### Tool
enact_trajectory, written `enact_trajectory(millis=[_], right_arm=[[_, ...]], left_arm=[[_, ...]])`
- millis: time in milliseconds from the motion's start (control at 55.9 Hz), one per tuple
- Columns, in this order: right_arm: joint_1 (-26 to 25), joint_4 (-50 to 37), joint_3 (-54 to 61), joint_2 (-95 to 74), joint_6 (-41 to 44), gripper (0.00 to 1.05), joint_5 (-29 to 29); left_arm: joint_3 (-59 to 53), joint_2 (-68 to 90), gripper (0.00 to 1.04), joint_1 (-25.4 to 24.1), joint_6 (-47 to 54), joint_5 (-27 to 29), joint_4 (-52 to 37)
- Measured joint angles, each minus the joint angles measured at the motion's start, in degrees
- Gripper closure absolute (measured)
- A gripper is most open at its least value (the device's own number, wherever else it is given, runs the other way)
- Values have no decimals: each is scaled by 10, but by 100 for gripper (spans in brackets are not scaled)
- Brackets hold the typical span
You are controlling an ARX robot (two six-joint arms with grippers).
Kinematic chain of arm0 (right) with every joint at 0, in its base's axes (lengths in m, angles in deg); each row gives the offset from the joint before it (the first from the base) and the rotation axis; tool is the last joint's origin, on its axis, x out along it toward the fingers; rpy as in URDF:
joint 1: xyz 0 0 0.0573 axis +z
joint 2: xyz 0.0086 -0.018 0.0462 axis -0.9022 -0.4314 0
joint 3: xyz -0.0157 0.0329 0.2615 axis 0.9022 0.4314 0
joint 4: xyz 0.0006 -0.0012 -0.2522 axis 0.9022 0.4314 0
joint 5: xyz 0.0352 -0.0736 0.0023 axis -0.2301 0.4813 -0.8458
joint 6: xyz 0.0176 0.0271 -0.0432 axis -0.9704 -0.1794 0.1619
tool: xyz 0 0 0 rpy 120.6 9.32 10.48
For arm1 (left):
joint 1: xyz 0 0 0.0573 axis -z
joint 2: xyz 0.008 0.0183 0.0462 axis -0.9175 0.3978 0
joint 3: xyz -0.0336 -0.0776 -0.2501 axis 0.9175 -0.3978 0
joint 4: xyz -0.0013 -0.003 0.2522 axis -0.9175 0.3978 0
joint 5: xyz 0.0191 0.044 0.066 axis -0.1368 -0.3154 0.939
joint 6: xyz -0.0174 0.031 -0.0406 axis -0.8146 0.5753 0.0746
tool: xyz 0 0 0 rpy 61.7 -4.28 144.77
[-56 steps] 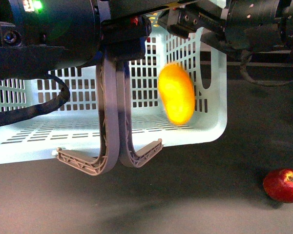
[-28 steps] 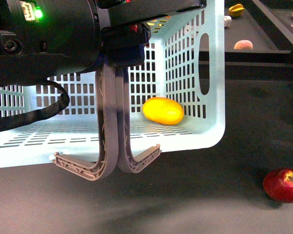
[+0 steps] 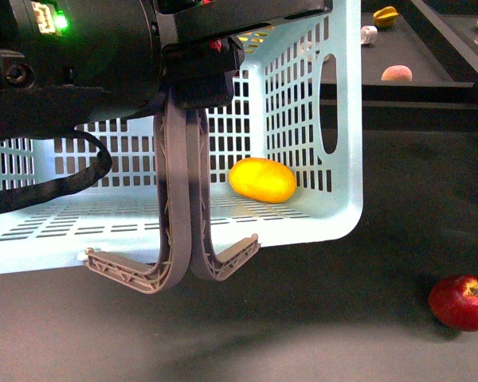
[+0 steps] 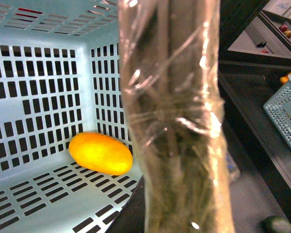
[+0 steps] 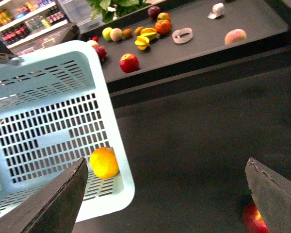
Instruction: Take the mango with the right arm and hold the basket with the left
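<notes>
Mango [image 3: 262, 180] lies loose on the floor of the basket [image 3: 344, 159], just right of centre in the front view, by the far corner wall. The pick and drop look done. Left gripper [image 3: 197, 79], upper left of centre, is clamped over both handles [image 3: 179, 207] and the basket hangs tilted from it. Right gripper [image 5: 166, 179] is spread wide and empty above the table [image 5: 194, 126], so I judge only the hold remains.
</notes>
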Motion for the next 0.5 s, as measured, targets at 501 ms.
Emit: enact_trajectory(millis=[501], right_arm=[[-4,4,8,11,4,8,6]], left_arm=[[0,0,100,0,0,-1,0]])
